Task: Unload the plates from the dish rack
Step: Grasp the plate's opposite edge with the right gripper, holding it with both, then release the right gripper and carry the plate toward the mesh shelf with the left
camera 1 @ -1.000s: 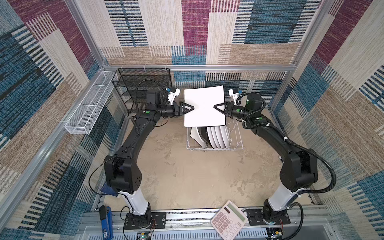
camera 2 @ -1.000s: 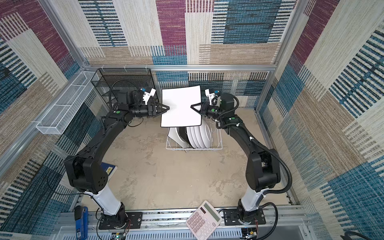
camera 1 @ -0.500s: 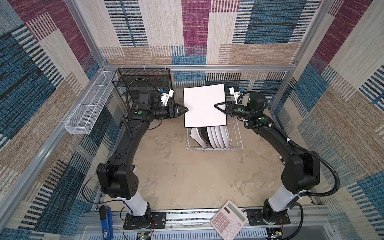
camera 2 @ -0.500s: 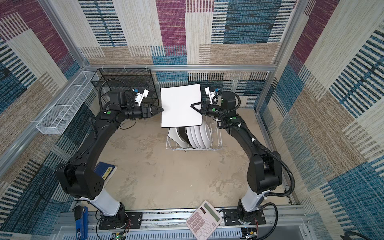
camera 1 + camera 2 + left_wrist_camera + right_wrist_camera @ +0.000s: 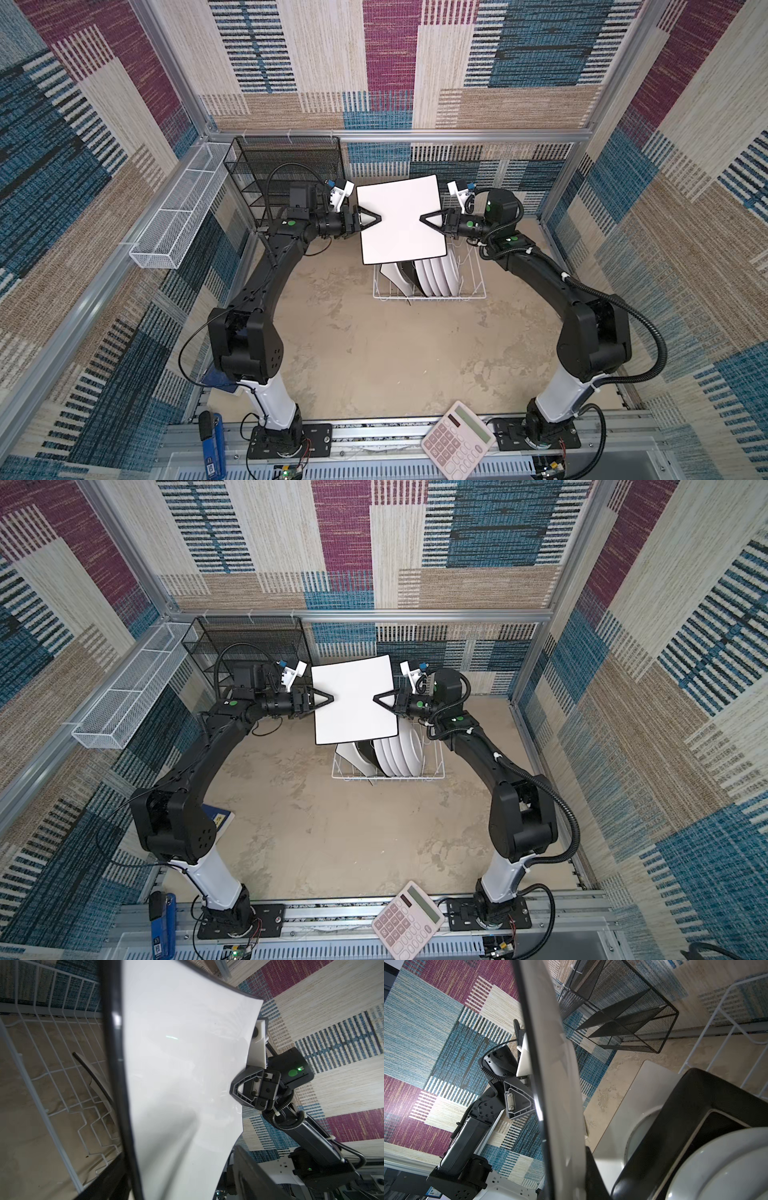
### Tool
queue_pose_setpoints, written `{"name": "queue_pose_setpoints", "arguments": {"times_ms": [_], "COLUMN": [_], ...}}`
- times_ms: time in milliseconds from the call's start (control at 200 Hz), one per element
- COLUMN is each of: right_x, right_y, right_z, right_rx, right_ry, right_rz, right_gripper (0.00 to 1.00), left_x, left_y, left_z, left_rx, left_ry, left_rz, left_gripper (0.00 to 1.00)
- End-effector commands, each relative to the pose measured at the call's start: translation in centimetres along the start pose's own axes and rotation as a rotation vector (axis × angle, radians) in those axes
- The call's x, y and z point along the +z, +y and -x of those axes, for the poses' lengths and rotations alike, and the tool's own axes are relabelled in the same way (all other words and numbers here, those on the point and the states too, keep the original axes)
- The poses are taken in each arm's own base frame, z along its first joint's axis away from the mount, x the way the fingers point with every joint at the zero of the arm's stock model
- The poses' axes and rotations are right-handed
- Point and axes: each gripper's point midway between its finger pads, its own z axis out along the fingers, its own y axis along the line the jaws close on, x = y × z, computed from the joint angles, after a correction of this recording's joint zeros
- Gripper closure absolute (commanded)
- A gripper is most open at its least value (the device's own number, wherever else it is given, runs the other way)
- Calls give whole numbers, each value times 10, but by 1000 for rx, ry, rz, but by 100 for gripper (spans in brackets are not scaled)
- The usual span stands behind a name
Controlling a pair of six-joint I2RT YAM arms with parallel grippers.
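Note:
A large white square plate with a dark edge point(image 5: 401, 220) point(image 5: 353, 700) hangs upright above the dish rack point(image 5: 473, 286) point(image 5: 432, 771). My right gripper point(image 5: 424, 218) point(image 5: 571, 1178) is shut on its right edge. My left gripper point(image 5: 376, 218) point(image 5: 182, 1174) straddles the left edge, jaws open, one finger standing off the plate's face point(image 5: 182, 1064). In the rack stand another white square plate point(image 5: 390, 274) point(image 5: 643, 1095), a black plate point(image 5: 409, 274) point(image 5: 695, 1115) and several round white plates point(image 5: 436, 274) point(image 5: 726, 1167).
A black mesh shelf point(image 5: 286, 166) stands at the back left, close behind the left arm. A long white mesh basket point(image 5: 174, 220) hangs on the left wall. A pink calculator point(image 5: 457, 436) and a blue tool point(image 5: 212, 440) lie on the front rail.
The left gripper drew back off the plate's left edge, then came back over it with its jaws narrowing. The right gripper and the plate have shifted a little to the left.

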Motion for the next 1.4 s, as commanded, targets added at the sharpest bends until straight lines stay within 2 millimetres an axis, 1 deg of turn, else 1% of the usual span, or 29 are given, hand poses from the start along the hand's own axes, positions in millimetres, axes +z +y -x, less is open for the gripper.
{"name": "queue_pose_setpoints", "arguments": {"times_ms": [0, 145, 366, 591, 656, 676, 801, 896, 922, 977, 1047, 1212, 1217, 1227, 1242, 1292, 1307, 1397], "right_x": [0, 1, 4, 6, 7, 7, 8, 7, 7, 7, 6, 2, 2, 2, 1, 0, 0, -4], "right_y": [33, 37, 33, 26, 24, 23, 18, 15, 14, 12, 10, 11, 11, 11, 10, 10, 9, 9], "right_z": [12, 12, 7, 5, 4, 4, 2, 6, 6, 9, 12, 19, 19, 19, 20, 23, 23, 28], "right_rx": [-96, -109, -95, -84, -79, -76, -71, -60, -60, -63, -69, -105, -106, -108, -111, -133, -138, -195], "right_ry": [-23, -27, -21, -22, -18, -19, -26, -49, -54, -68, -85, -121, -120, -122, -126, -135, -135, -134], "right_rz": [121, 137, 155, 158, 158, 156, 146, 126, 120, 99, 70, 35, 34, 30, 21, -3, -13, -81], "right_gripper": [100, 100, 100, 100, 97, 94, 85, 76, 72, 60, 50, 35, 33, 32, 27, 22, 18, 1], "left_x": [2, 6, 6, 6, 6, 6, 6, 4, 4, 2, -1, -10, -11, -11, -12, -15, -17, -25], "left_y": [-17, -26, -31, -33, -32, -33, -32, -31, -31, -33, -36, -42, -42, -43, -43, -46, -47, -52], "left_z": [3, -1, 1, 0, 0, 0, 2, 4, 5, 6, 8, 16, 16, 17, 18, 21, 22, 29], "left_rx": [41, 60, 66, 60, 52, 51, 37, 39, 39, 43, 50, 58, 59, 60, 63, 64, 65, 76], "left_ry": [3, 23, 17, 9, 8, 7, -1, -15, -18, -20, -30, -66, -67, -68, -72, -84, -89, -109], "left_rz": [-85, -133, -164, -183, -187, -187, -188, -169, -165, -166, -162, -152, -152, -153, -154, -156, -155, -153], "left_gripper": [32, 43, 63, 88, 98, 100, 100, 100, 100, 100, 100, 100, 100, 100, 100, 100, 100, 100]}}
